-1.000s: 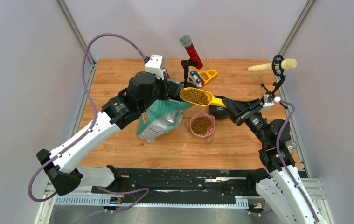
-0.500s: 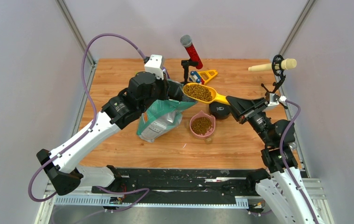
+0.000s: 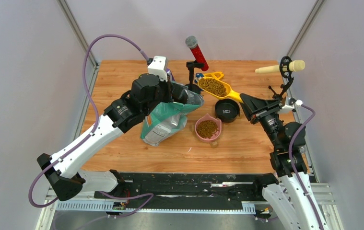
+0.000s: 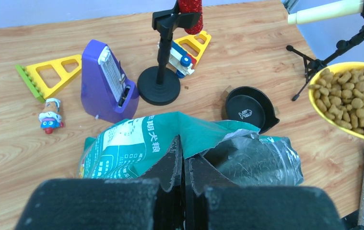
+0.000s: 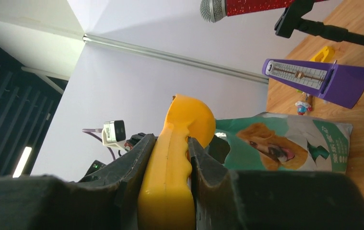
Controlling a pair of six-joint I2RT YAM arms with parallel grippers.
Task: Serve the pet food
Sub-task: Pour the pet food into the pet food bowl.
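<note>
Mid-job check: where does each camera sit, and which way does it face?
Top external: above and behind the bases, looking down on the table; both arms show, left gripper pinching the bag, right gripper holding the scoop of kibble.
Left wrist: over the bag's rim, facing the far edge past the metronome and black bowl; own gripper at bottom.
Right wrist: rolled sideways, looking along the scoop handle toward the bag; own gripper clamps the handle.
Shared: both wrist views show bag and metronome.
</note>
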